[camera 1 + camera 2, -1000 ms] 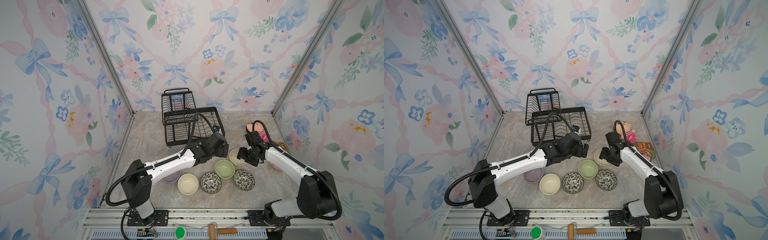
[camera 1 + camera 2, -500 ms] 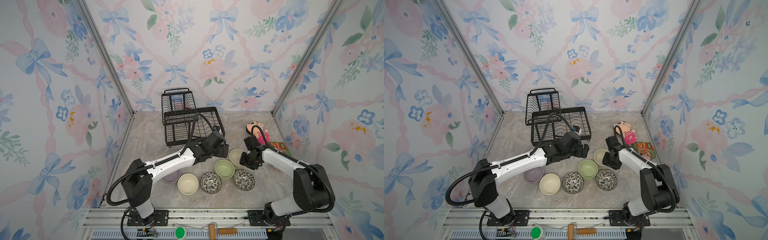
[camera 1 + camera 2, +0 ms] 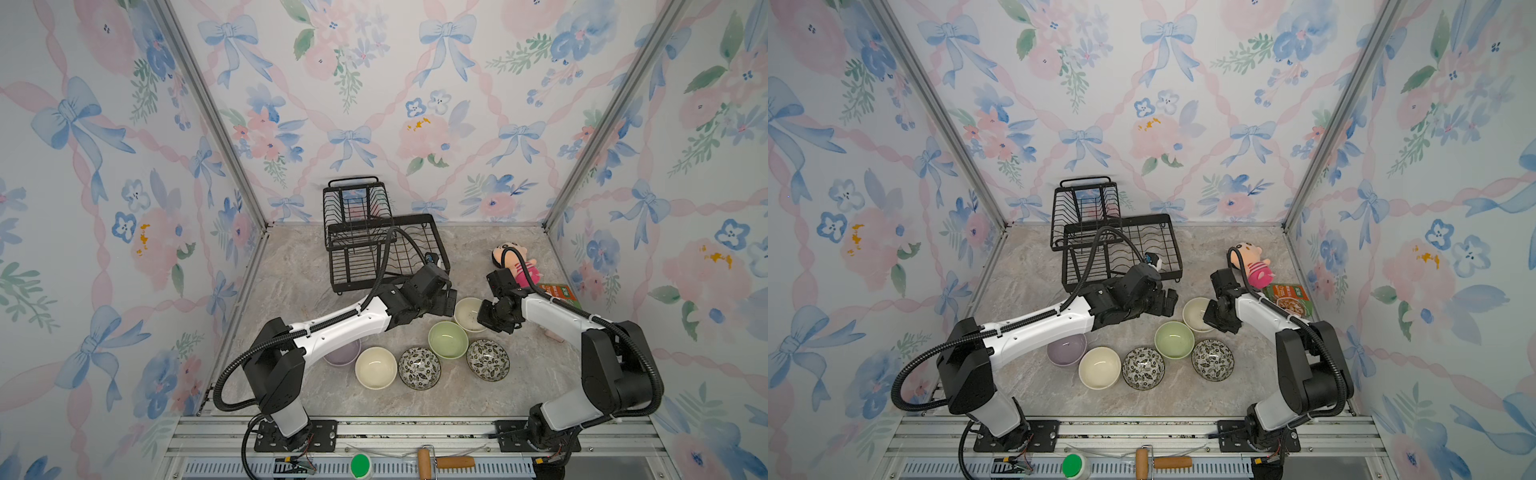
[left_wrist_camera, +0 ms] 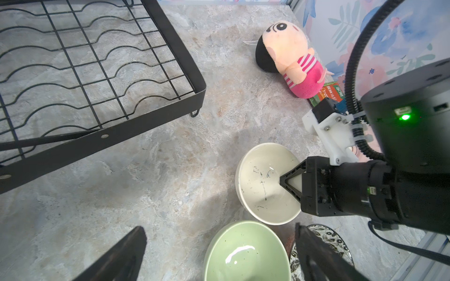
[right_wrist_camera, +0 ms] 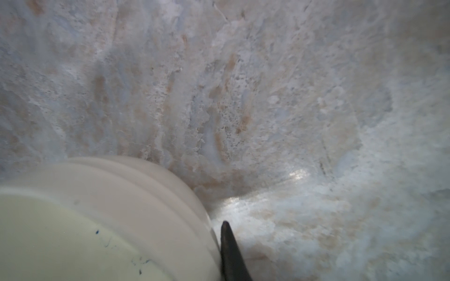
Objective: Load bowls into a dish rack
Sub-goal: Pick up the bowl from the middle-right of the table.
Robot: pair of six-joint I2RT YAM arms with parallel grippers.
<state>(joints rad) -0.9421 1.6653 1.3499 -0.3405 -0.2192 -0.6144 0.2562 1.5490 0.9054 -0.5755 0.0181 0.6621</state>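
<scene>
A cream bowl (image 3: 466, 311) (image 3: 1195, 311) (image 4: 261, 182) stands upright on the marble table. My right gripper (image 3: 481, 318) (image 3: 1208, 318) (image 4: 291, 183) is shut on its rim, one finger inside, the other finger (image 5: 230, 250) against the outer wall (image 5: 146, 194). My left gripper (image 3: 451, 301) (image 3: 1169, 303) (image 4: 219, 230) hangs open and empty over the pale green bowl (image 3: 448, 340) (image 4: 243, 253), near the black wire dish rack (image 3: 374, 249) (image 4: 97, 73). A second cream bowl (image 3: 376, 368), two leaf-patterned bowls (image 3: 419, 368) (image 3: 487, 360) and a lavender bowl (image 3: 1066, 351), half under the left arm, stand in front.
A plush doll (image 3: 513, 262) (image 4: 287, 60) and a green packet (image 3: 559, 293) lie by the right wall behind the right arm. The rack's raised basket (image 3: 357, 203) stands against the back wall. A green roll (image 3: 360, 465) and a wooden-handled tool (image 3: 446, 461) lie on the front rail.
My right gripper has come down onto the cream bowl's rim and shut on it. The left arm has hardly moved and stays open.
</scene>
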